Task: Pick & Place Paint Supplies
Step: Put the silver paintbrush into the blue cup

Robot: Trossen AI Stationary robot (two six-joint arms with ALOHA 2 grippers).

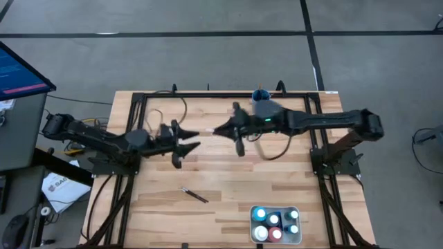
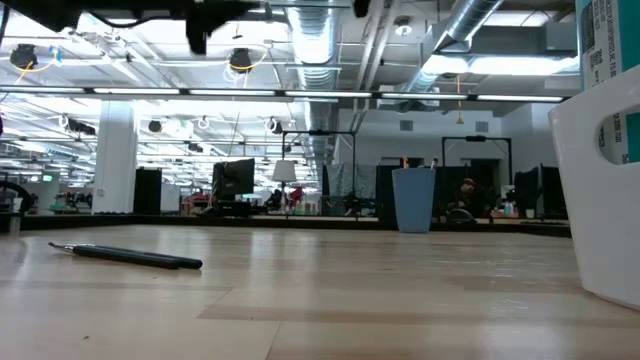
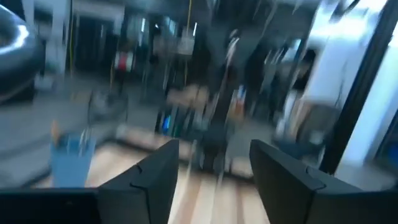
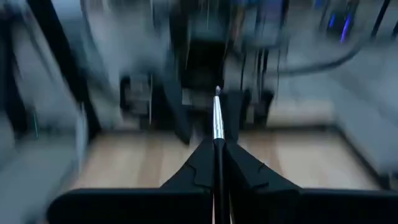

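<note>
- Right gripper (image 1: pixel 216 129) is pinching a brush (image 4: pixel 216 118) tight between its fingers, up over the middle of the table, pointing at my left side.
- Brush is sticking straight out past the fingertips in the right wrist view, so its long axis is running in line with the gripper, tip aimed at the other arm.
- Left gripper (image 1: pixel 196 135) is hanging just beside it, nose to nose, with fingers spread and nothing between them in its wrist view. Looks to me like a handover, and right is the one carrying now.
- What I'm watching next: the cup (image 1: pixel 261 95) is sitting at the far edge behind my right arm, so right is way nearer to it than left.
- For a drop-in I'm guessing the brush needs swinging from level to upright over the cup mouth.
- Another brush (image 1: pixel 194 195) is lying loose on the near half of the table, closer to my left arm, axis slanting across the boards.
- Bottles (image 1: pixel 275 222) are already standing in the tray (image 1: pixel 252 225) at the near right corner.
</note>
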